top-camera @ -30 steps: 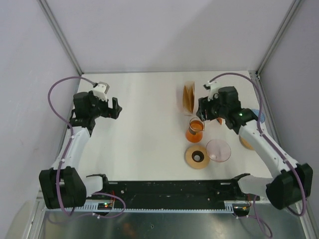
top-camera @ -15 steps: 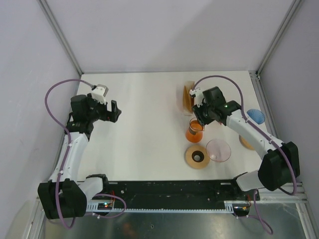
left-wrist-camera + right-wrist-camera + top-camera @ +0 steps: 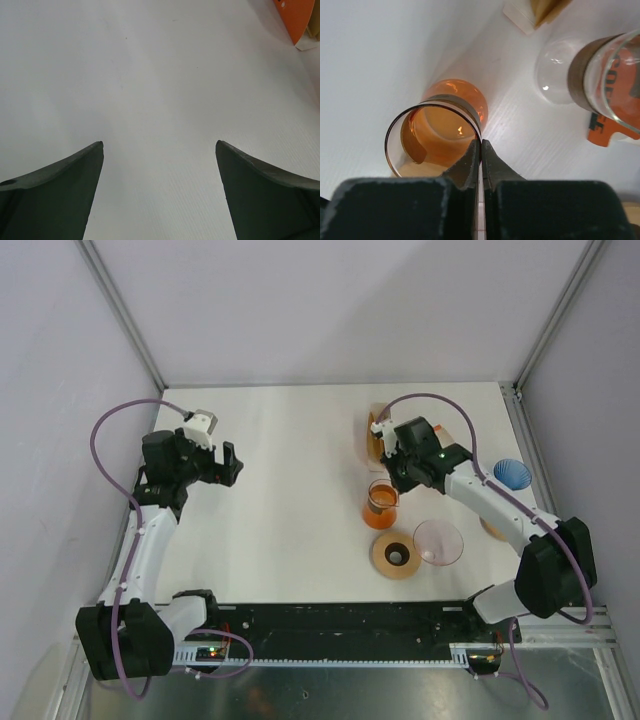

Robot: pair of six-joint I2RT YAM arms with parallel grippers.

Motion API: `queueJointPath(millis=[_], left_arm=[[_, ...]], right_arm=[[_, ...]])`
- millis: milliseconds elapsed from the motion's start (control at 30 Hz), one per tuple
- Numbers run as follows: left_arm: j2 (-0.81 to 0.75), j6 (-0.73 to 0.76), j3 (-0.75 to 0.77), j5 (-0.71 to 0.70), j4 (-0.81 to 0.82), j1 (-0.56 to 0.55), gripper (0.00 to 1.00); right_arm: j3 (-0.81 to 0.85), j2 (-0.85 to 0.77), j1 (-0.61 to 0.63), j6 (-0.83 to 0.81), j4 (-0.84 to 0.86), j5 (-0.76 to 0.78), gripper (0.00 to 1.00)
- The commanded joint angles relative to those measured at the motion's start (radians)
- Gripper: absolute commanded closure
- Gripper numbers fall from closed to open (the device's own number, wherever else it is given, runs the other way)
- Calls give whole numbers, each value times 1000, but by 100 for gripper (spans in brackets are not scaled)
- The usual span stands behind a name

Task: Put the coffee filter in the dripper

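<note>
Overhead, near the worktop's [image 3: 290,510] far edge, right of centre: coffee filters [image 3: 378,433], brown, stacked upright. Right gripper [image 3: 388,480] just beside them, above orange glass vessel [image 3: 380,508]. Left gripper [image 3: 230,462] near the left edge.
Left wrist: jaws wide, nothing between.
Right wrist: jaws closed tight, tips at the vessel's rim.

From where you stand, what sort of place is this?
Probably a robot test bench set up for coffee making: left arm and right arm bolted to a walled white table, with a glass carafe, dripper and paper filters.
</note>
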Motion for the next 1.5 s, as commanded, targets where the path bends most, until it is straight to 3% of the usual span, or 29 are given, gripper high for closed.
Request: queueJointPath(millis=[0, 233, 500, 767, 900, 1200, 1467], left_arm=[[-2, -3, 34, -14, 1, 4, 2], [-13, -19, 36, -18, 0, 4, 2], [-13, -44, 30, 23, 1, 2, 5], [4, -94, 36, 61, 0, -63, 12], [20, -95, 45, 43, -3, -176, 12], [139, -112, 142, 2, -18, -309, 14], [196, -108, 180, -22, -35, -368, 15]], right_arm=[[43, -11, 61, 176, 76, 43, 100], [43, 14, 160, 523, 170, 199, 100], [54, 85, 228, 675, 238, 272, 100], [164, 184, 318, 729, 230, 352, 100], [168, 204, 329, 760, 254, 326, 99], [235, 229, 384, 743, 280, 211, 82], [241, 127, 397, 696, 223, 169, 71]])
